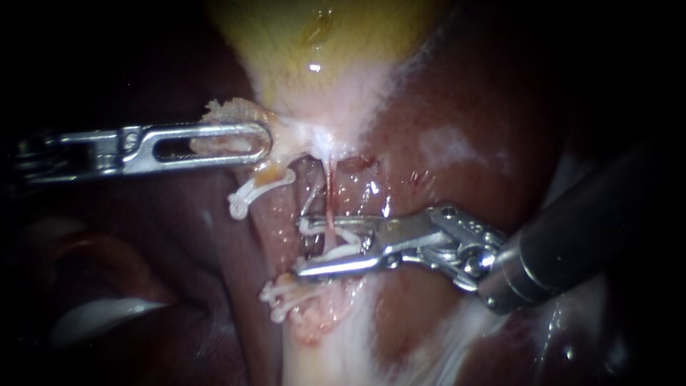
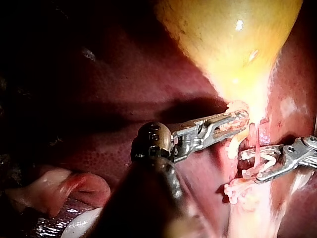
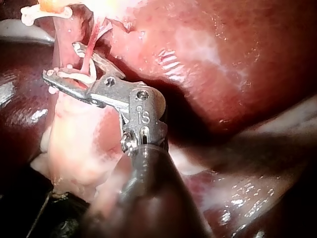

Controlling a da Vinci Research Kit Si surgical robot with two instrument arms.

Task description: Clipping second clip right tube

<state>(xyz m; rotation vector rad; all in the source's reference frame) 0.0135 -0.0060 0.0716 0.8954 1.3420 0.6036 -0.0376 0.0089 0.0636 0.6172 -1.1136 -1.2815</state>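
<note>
My right instrument (image 1: 304, 247) comes in from the right, its jaws standing apart with a white clip (image 1: 341, 248) seated between them. The thin pink right tube (image 1: 331, 204) runs down through that clip. The right wrist view shows the same: jaws (image 3: 62, 60) astride the tube (image 3: 92, 40), clip (image 3: 79, 77) inside. My left instrument (image 1: 264, 139) is shut on pale tissue at the neck of the yellow gallbladder (image 1: 321, 50), also seen in the left wrist view (image 2: 240, 120). Another white clip (image 1: 259, 187) sits on the left tube, and more white clips (image 1: 282, 297) lie lower down.
Dark red liver (image 1: 457, 129) lies on both sides of the dissected strip. Pale fatty tissue (image 1: 336, 343) continues below the lower clips. A pink fold of tissue (image 2: 74, 186) lies beside my left instrument's shaft.
</note>
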